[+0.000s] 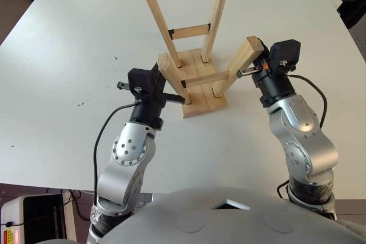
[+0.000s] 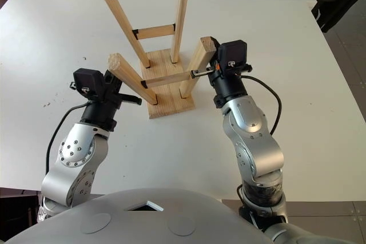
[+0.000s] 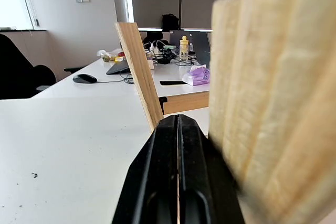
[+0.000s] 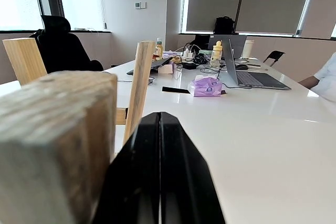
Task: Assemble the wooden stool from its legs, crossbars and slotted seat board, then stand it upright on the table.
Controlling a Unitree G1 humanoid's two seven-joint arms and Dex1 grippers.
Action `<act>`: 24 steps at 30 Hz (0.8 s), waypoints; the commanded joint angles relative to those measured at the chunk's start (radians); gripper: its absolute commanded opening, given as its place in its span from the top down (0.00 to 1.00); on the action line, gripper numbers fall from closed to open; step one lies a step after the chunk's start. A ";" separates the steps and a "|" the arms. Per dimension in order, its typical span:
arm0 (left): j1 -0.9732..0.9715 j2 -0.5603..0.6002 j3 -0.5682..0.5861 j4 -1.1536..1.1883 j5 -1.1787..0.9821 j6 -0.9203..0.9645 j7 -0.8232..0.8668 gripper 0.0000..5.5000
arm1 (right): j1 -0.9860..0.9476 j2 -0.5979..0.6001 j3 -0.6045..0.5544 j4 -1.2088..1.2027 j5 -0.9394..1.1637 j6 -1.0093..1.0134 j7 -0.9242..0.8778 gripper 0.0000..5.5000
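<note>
White desk (image 1: 68,55) carries the upturned stool (image 1: 200,78); my left tool (image 1: 179,99) and right tool (image 1: 241,72), both pinched together empty beside its legs (image 1: 235,67), could knock it over sideways.

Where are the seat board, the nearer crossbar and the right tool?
seat board (image 1: 201,104), left eye view, bare near edge.
nearer crossbar (image 1: 206,78), left eye view, its middle.
right tool (image 1: 241,72), left eye view, between its fingertips.

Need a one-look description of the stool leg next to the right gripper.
On the white table a seat board lies flat, four legs pointing up from it. Take the near pair joined by the near crossbar. The leg wanted leans toward the robot's right, its upper end beside the right gripper.
</note>
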State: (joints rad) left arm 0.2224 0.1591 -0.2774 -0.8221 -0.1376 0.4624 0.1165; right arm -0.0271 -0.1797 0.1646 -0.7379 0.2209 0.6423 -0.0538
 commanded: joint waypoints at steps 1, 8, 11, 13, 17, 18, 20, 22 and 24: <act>-0.049 -0.006 -0.045 0.070 -0.033 -0.013 -0.099 1.00 | -0.046 0.015 0.116 0.044 0.072 0.000 0.149 1.00; -0.067 -0.078 0.259 0.077 -0.215 -0.039 -0.071 1.00 | -0.091 -0.063 -0.177 0.083 0.103 -0.006 0.179 1.00; -0.069 -0.072 0.377 0.039 -0.391 -0.005 -0.101 1.00 | -0.122 -0.069 -0.265 0.076 0.140 0.004 0.179 1.00; -0.115 -0.041 0.475 0.018 -0.542 0.009 -0.110 1.00 | -0.190 -0.043 -0.309 0.082 0.195 0.020 0.169 1.00; -0.386 0.061 0.622 0.031 -0.786 0.034 -0.009 1.00 | -0.433 0.084 -0.378 0.115 0.444 0.102 0.091 1.00; -0.447 0.078 0.616 0.033 -0.807 0.053 0.021 1.00 | -0.486 0.103 -0.385 0.120 0.496 0.116 0.073 1.00; -0.535 0.099 0.568 0.024 -0.839 0.109 0.081 1.00 | -0.570 0.114 -0.384 0.138 0.561 0.142 0.055 1.00; -0.620 0.085 0.510 0.022 -0.892 0.150 0.154 1.00 | -0.608 0.116 -0.388 0.133 0.624 0.157 0.037 1.00; -0.698 0.085 0.478 0.021 -0.968 0.175 0.208 1.00 | -0.628 0.106 -0.393 0.111 0.683 0.175 0.011 1.00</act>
State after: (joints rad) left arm -0.3939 0.2378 0.2336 -0.7944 -1.0381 0.6042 0.2727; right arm -0.6297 -0.0651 -0.2135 -0.6093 0.8465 0.7885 -0.0160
